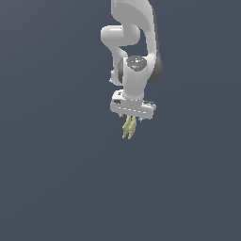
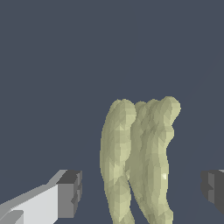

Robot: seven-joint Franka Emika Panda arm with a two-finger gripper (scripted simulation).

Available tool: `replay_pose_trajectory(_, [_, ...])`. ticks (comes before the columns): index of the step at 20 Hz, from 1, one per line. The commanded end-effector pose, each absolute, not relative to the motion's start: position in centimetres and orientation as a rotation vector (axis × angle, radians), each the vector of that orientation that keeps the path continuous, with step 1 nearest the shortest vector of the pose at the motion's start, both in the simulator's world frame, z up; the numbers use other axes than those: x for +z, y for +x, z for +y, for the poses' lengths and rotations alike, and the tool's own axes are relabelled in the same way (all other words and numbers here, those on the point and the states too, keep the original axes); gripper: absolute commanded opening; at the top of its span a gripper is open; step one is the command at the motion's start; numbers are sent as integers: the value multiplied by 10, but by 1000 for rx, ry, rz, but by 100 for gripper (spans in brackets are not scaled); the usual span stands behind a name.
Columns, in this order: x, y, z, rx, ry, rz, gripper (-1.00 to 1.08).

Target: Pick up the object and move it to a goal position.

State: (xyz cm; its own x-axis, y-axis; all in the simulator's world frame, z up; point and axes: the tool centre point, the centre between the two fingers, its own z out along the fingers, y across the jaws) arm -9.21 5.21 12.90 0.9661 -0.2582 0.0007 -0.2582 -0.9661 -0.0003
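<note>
Nearest the wrist camera are the two dark-padded fingers (image 2: 70,194), one on each side of the frame, with the object (image 2: 138,162) standing in the gap between them. Neither pad is seen touching it: dark background shows on both sides of the lobes, so in this view the fingers read as spread and released, not clenched on anything. The object is a pale yellow-green cluster of a few elongated lobes, and its long axis runs roughly along the fingers' own pointing direction, across the line joining the pads. In the exterior view the gripper (image 1: 131,116) points downward from the white arm (image 1: 134,42), and the object (image 1: 129,128) sits directly below the fingertips, partly overlapping them, lobes hanging downward. No tabletop edge or shadow can be made out against the uniform dark background, so whether the object rests on a surface or is off it cannot be told. Judgement: the object is centred between the fingers, so closing should need no sideways correction. No goal marker is visible in either view.
</note>
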Motion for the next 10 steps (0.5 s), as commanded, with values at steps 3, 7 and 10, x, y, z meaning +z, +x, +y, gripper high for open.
replay_pose_trajectory(3, [108, -93, 52, 0, -3115, 412, 100])
replay_pose_trajectory(7, [97, -93, 52, 0, -3114, 413, 100])
replay_pose_trajectory(10, [95, -93, 52, 0, -3114, 413, 100])
